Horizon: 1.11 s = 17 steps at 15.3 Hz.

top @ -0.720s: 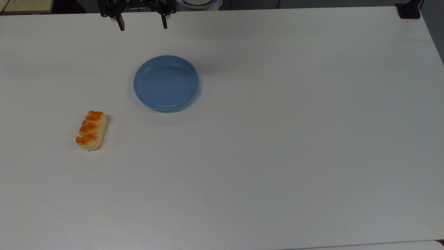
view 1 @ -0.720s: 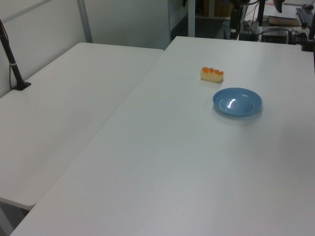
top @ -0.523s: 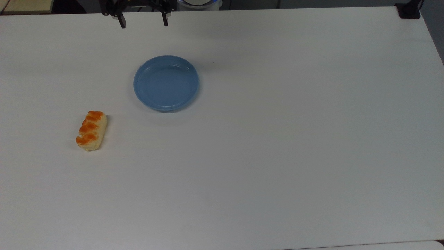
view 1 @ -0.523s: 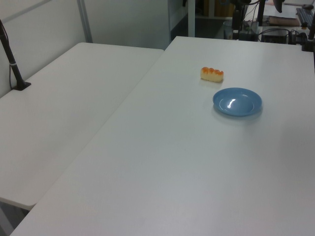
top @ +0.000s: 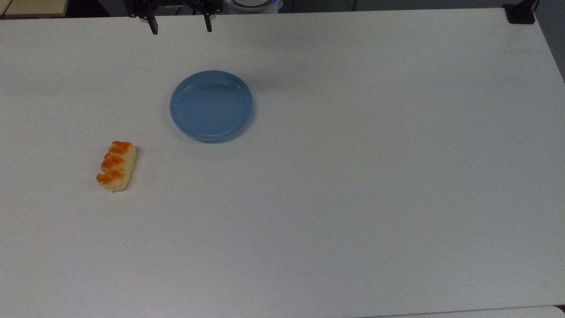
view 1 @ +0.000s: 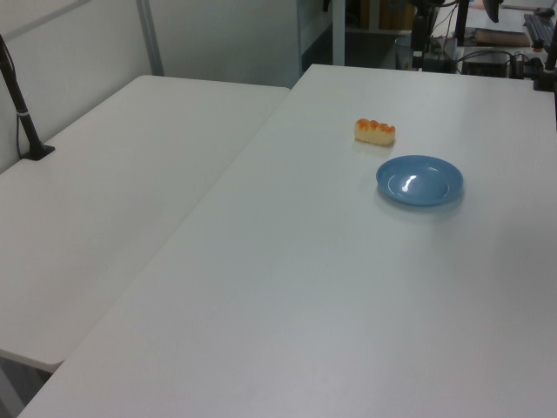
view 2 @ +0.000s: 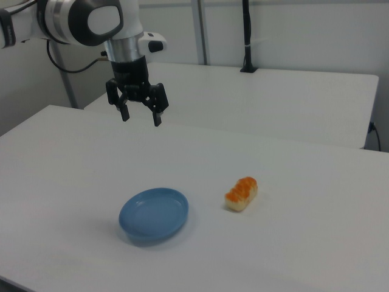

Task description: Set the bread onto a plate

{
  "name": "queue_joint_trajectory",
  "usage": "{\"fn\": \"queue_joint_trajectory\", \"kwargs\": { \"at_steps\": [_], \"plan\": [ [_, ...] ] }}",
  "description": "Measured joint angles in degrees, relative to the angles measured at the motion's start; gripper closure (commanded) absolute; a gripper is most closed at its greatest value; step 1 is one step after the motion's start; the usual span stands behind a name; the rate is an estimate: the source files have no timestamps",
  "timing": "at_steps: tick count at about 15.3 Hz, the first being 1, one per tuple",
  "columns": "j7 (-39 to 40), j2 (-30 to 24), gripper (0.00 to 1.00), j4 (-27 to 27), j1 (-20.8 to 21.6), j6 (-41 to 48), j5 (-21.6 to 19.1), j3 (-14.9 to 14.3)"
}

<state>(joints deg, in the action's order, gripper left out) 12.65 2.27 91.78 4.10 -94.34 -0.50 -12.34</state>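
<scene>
gripper [view 2: 140, 117] spread, aloft | white table [top: 353, 198] (second table [view 1: 96, 174] adjoining)

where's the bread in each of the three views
Top view: the bread lies left of centre, below-left of the plate.
Left view: upper right of centre, just above-left of the plate.
Right view: right of centre, to the plate's right.
Shared landmark: the blue plate, always apart from the bread.
</scene>
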Motion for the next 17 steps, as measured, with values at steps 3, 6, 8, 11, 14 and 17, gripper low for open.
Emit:
{"fn": "queue_joint_trajectory", "kwargs": {
  "at_steps": [3,6,8,11,14,17],
  "plan": [
    [0.00,0.00,0.00,0.00,0.00,0.00,0.00,0.00],
    [0.00,0.00,0.00,0.00,0.00,0.00,0.00,0.00],
    [0.00,0.00,0.00,0.03,0.00,0.00,0.00,0.00],
    [0.01,0.09,0.00,0.22,0.00,0.00,0.03,-0.06],
    [0.09,0.35,0.00,0.40,-0.03,-1.23,0.11,-1.42],
    [2.02,1.41,0.00,0.68,-0.08,-3.65,0.12,-4.18]
  ]
}}
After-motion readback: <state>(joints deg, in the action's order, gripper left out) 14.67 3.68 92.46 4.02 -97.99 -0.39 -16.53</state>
